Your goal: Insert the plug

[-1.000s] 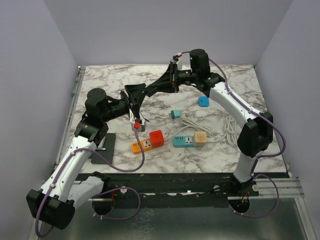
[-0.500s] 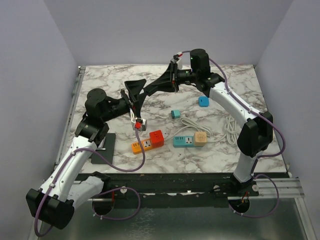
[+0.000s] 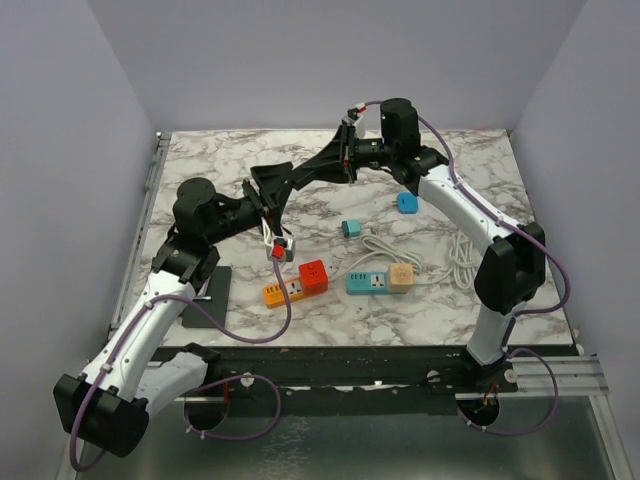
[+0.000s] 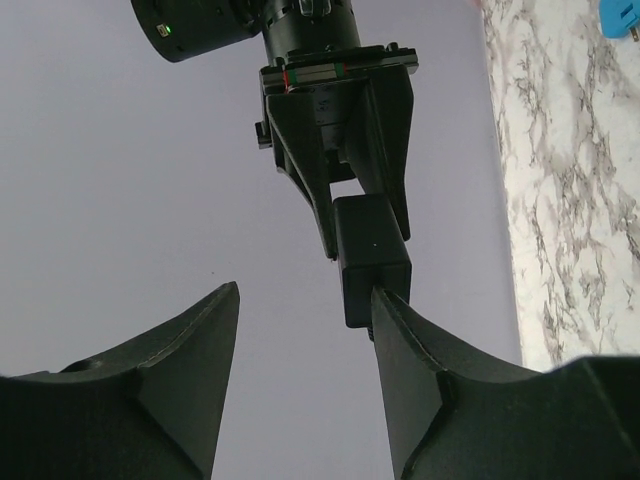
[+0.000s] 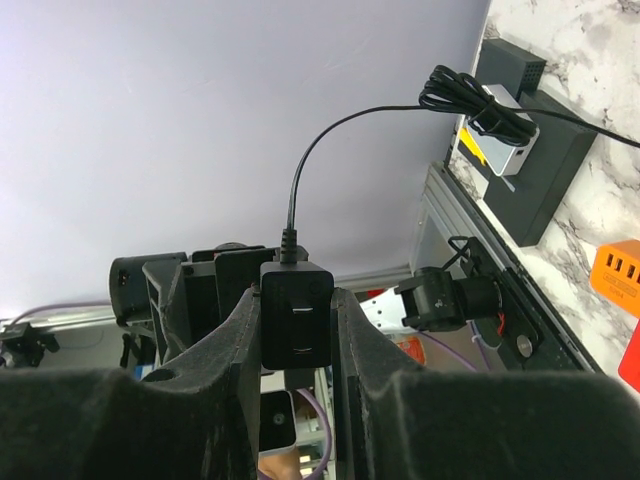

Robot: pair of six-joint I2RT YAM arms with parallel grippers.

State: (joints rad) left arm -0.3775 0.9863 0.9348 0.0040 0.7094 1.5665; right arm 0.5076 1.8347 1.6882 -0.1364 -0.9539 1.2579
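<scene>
Plug pinched aloft in right fingers; left fingers spread, angled up beside it.

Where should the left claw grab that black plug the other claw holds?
Probably the free end of the black plug, which juts beyond the right gripper. The left gripper, open, should come from opposite, pinching its flat sides.

Left arm and right arm reach toward each other at far centre, wrists raised. The right gripper has its jaws clamped on the black plug; the left gripper faces it, jaws spread.
</scene>
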